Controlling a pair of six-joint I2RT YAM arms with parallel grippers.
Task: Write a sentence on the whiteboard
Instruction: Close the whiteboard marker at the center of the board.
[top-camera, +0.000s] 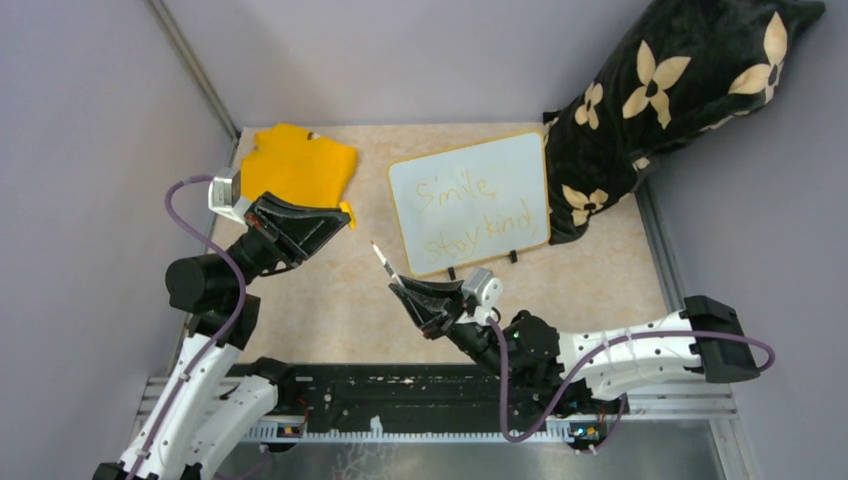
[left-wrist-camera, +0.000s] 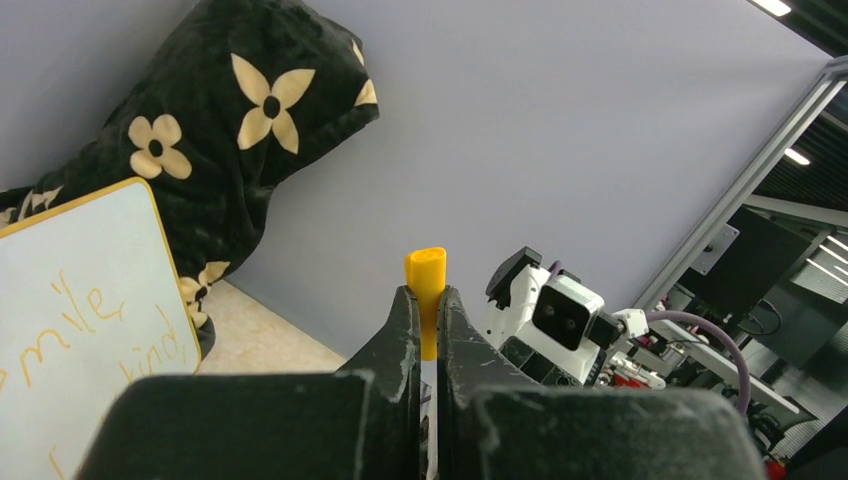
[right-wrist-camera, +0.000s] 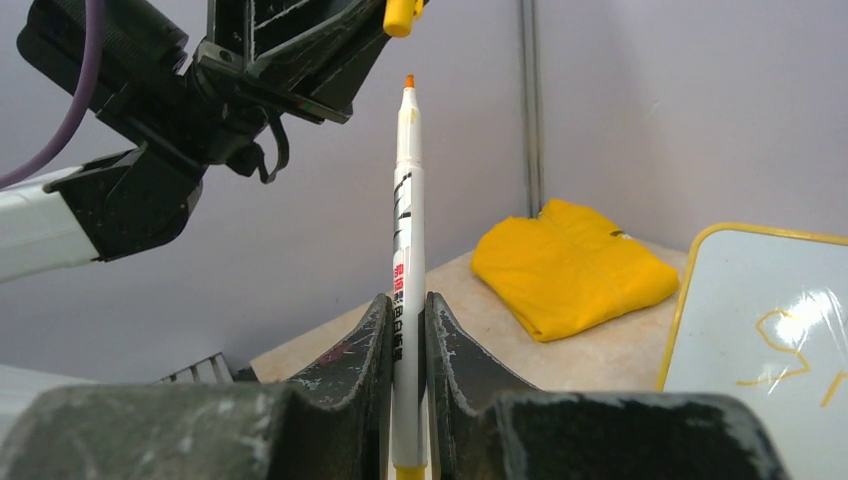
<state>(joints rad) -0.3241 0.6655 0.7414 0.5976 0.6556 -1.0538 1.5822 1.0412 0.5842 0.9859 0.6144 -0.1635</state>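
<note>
**Two tools, one marker split between them**

The right tool (right-wrist-camera: 408, 310) is closed on the white barrel of a marker (right-wrist-camera: 405, 200), its orange tip bare and pointing up. The left tool (left-wrist-camera: 420, 300) pinches the yellow cap (left-wrist-camera: 425, 280), raised above the desk (top-camera: 330, 290). Beyond the marker tip stands the whiteboard (top-camera: 520, 165) on its black feet. It bears the sentence (top-camera: 455, 188) "Smile / Stay kind", and its right edge is against a black flowered cushion (top-camera: 660, 90). A yellow cloth (top-camera: 295, 165) lies at the far left.

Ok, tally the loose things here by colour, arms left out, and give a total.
Yellow: 2, the cloth and the marker cap.
White: 2, the whiteboard and the marker.
Black: 1, the flowered cushion.
Total: 5.
</note>
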